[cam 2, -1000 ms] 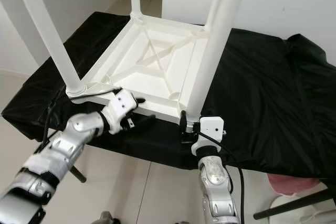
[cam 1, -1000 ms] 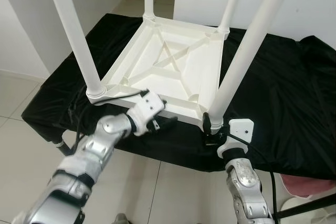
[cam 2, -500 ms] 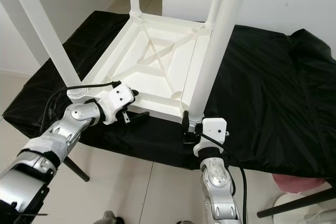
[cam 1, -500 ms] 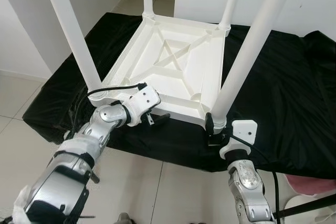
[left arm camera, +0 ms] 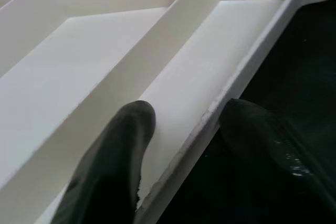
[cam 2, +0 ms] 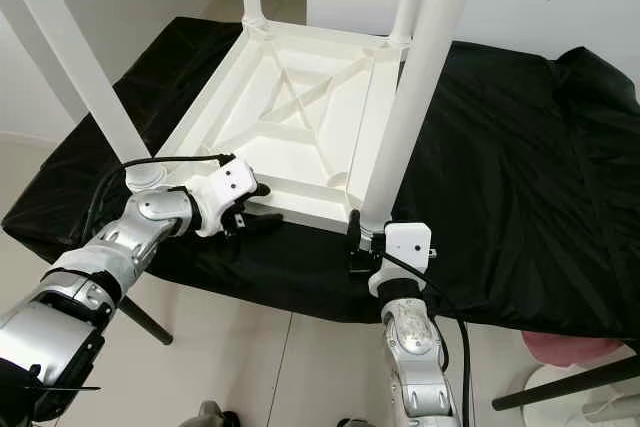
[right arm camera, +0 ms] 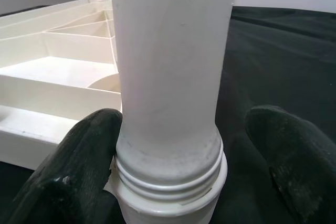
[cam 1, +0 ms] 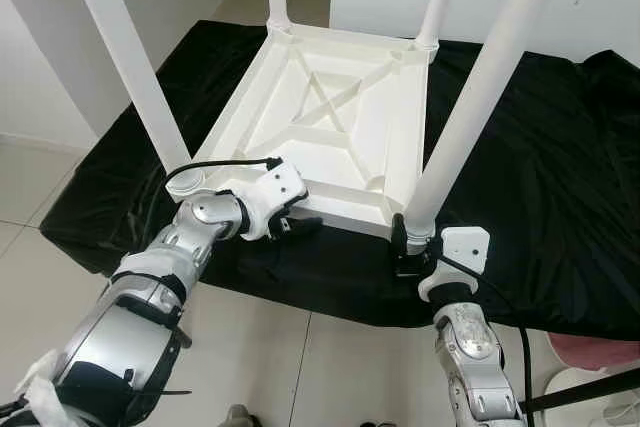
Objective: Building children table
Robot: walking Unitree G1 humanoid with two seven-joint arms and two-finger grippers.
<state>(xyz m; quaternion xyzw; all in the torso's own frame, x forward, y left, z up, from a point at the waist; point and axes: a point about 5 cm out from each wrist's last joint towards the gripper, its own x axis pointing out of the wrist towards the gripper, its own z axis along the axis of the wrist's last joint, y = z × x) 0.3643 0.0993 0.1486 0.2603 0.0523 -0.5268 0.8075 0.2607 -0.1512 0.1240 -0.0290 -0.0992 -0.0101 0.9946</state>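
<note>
A white plastic children's table (cam 1: pixel 330 137) lies upside down on a black cloth (cam 1: pixel 540 177), its legs pointing up. My left gripper (cam 1: pixel 298 225) is at the table's near rim (left arm camera: pixel 226 93). It is open, with one black finger (left arm camera: pixel 126 145) inside the rim and the other outside over the cloth. My right gripper (cam 1: pixel 400 243) is at the near right corner, open around the base of the near right leg (right arm camera: pixel 168 66). One finger (right arm camera: pixel 89 150) touches the leg's threaded collar, and the other stands apart from it.
The cloth covers a low stand whose front edge runs just below both grippers. Pale tiled floor (cam 1: pixel 40 197) lies to the left and in front. White walls stand behind. A pink thing (cam 1: pixel 592 349) and a black strut (cam 1: pixel 590 392) are at the lower right.
My left gripper has moved down onto the near rim and now straddles it. My right gripper has stayed at the leg's base. The camera has shifted a little.
</note>
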